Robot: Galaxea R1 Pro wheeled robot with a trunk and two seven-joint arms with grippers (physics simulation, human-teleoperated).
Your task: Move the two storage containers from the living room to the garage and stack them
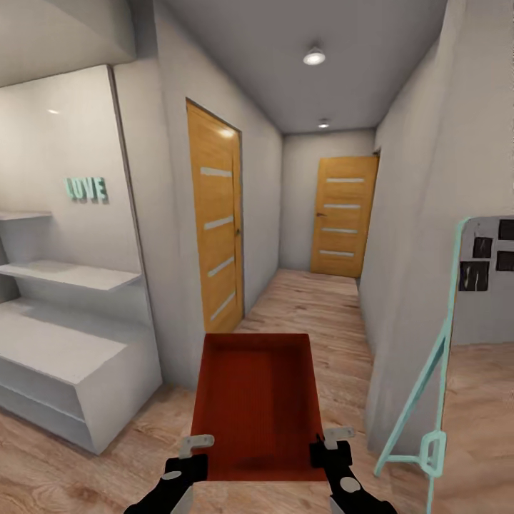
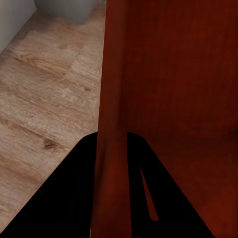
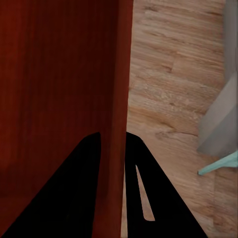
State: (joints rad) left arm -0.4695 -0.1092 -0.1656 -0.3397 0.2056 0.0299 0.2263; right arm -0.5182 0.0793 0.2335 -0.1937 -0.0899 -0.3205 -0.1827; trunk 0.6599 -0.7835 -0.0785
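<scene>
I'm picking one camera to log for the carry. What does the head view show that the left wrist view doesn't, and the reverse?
Head view alone: the hallway with two wood-panelled doors, ceiling lights, white shelves with LOVE letters, a teal easel, and the right tool on the bin's other side.

Left wrist view alone: a close look at the left tool, its fingers either side of the bin's wall, one inside and one outside.

Both: the orange-red storage container and the light wood-plank floor.
</scene>
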